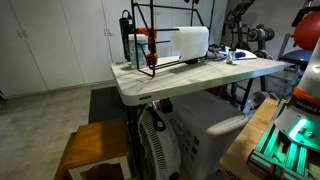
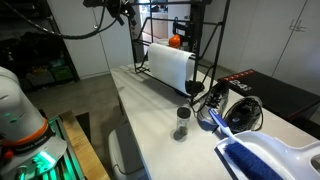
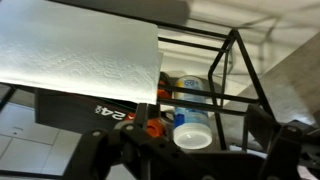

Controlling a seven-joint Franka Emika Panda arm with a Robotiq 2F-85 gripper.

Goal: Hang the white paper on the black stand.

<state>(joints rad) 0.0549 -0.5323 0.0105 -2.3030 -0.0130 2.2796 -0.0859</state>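
Paper: we see the white paper [image 3: 80, 50] hanging on the black stand [image 3: 237, 38].
Claw: we find the gripper [image 3: 195, 160] spread wide and empty (blurred in the wrist view).

A small clear jar [image 2: 182, 123] stands on the beige tabletop [image 2: 140, 105], with a grey-and-black sneaker at its two o'clock. A wooden stool [image 1: 95, 146] sits on the floor at the table's seven o'clock.

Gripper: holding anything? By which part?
Nothing is held. In the wrist view the gripper is open and empty; the white paper hangs on the black stand, apart from the gripper.
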